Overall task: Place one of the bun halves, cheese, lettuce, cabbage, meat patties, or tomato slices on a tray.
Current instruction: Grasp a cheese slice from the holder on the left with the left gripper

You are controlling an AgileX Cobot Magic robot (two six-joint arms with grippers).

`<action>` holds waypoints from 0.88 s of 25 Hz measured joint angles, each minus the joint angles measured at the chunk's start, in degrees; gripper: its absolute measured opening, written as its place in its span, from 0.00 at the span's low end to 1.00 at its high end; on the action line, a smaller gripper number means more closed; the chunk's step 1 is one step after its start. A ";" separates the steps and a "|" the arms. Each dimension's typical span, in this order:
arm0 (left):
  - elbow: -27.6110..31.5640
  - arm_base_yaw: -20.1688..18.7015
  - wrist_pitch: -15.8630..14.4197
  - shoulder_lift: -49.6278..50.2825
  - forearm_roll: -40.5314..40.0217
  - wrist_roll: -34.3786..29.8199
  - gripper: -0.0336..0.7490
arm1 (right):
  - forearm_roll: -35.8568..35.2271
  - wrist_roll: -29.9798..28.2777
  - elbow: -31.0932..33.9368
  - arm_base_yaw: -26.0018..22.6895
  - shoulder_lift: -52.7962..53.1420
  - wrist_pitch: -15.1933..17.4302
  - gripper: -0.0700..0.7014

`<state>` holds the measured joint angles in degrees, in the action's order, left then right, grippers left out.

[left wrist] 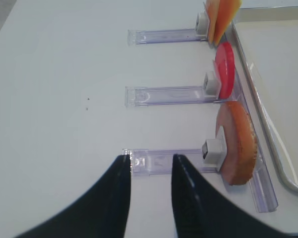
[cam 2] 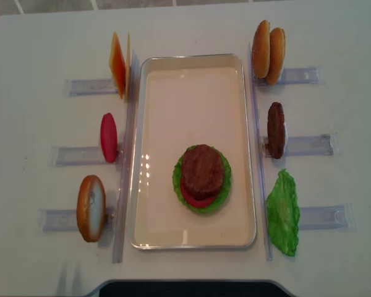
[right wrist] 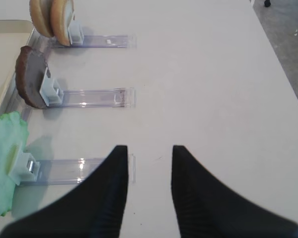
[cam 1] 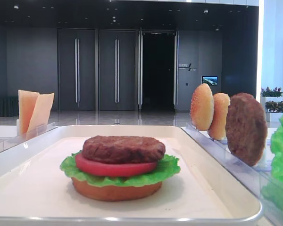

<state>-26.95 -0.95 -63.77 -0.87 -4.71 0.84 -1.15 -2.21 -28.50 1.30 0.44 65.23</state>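
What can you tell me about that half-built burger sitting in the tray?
The stack lies flat toward the near right of the white tray. From the bottom: a tan bun half, a frilly green lettuce leaf, a smooth red tomato slice, and a grainy dark brown meat patty on top. No top bun or cheese yet, and no gripper touches it.

The right gripper point(right wrist: 149, 161) hung open over the bare table point(right wrist: 208, 89). To its left stood lettuce point(right wrist: 5, 148); farther ahead, a patty point(right wrist: 30, 77) and buns point(right wrist: 52, 20).
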 joint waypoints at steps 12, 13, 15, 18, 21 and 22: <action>0.00 0.00 0.00 0.00 0.00 0.00 0.32 | 0.00 0.00 0.00 0.00 0.00 0.00 0.40; 0.00 0.00 0.00 0.00 0.00 0.00 0.32 | 0.00 0.00 0.00 0.00 0.00 0.00 0.40; 0.00 0.00 0.00 0.00 0.06 0.00 0.32 | 0.00 0.00 0.00 0.00 0.00 0.00 0.40; -0.07 0.00 0.00 0.00 -0.09 0.00 0.32 | 0.00 0.00 0.00 0.00 0.00 0.00 0.40; -1.20 0.00 -0.07 0.00 -1.74 0.50 0.33 | 0.00 0.00 0.00 0.00 0.00 0.00 0.40; -1.81 0.00 -0.07 0.17 -1.91 1.02 0.34 | 0.00 0.00 0.00 0.00 0.00 -0.02 0.40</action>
<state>-28.76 -0.95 -63.84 -0.70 -6.61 1.86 -1.15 -2.21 -28.50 1.30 0.44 65.21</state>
